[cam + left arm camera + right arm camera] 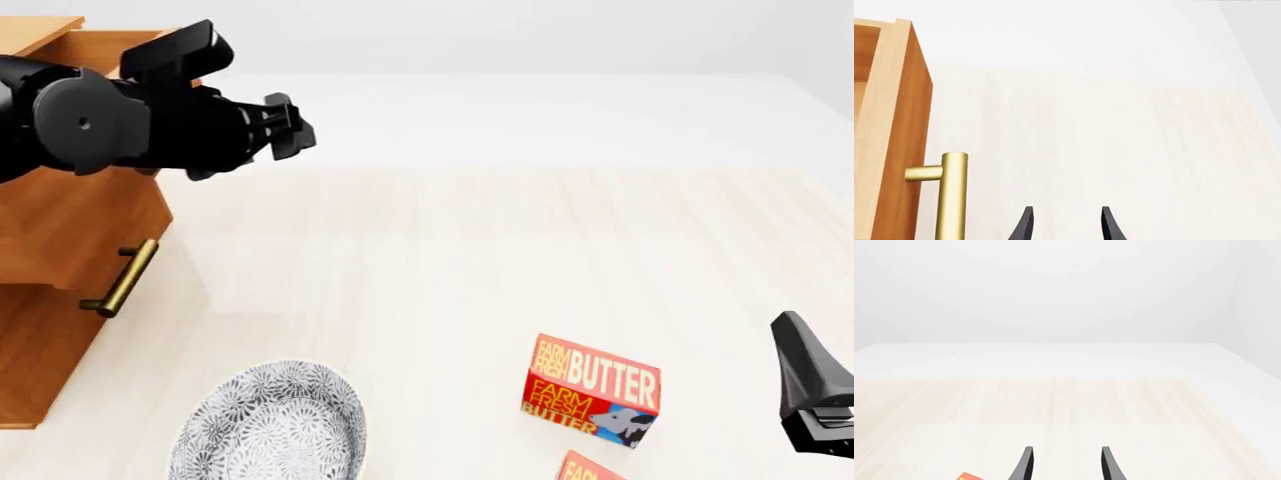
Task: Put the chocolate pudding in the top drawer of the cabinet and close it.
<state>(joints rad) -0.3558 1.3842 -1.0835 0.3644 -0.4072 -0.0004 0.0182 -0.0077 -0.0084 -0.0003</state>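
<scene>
Left end effector [1064, 225] parted, empty, beside top drawer [894, 125] handle [951, 195].

The cabinet [54, 250] stands at the counter's [534, 250] nine o'clock, its drawer [80, 215] pulled out. A plate [274, 425] lies at seven o'clock, and two butter boxes [591, 390] at five, one nearer.
</scene>
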